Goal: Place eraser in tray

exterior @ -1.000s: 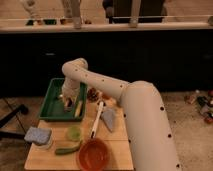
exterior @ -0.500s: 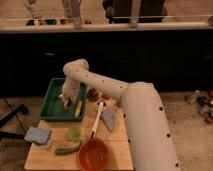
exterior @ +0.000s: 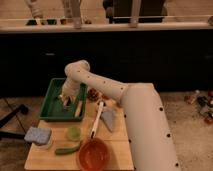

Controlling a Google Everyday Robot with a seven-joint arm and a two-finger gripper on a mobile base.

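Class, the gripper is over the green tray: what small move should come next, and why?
Probably ease straight down and set the eraser on the floor: the gripper sits within the tray rim, beside the yellowish stick. The eraser itself is hidden.

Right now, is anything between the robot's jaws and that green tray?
Nothing visible does. The gripper hangs over the green tray. A yellowish stick lies inside the tray beside it, not under it. The eraser itself cannot be made out.
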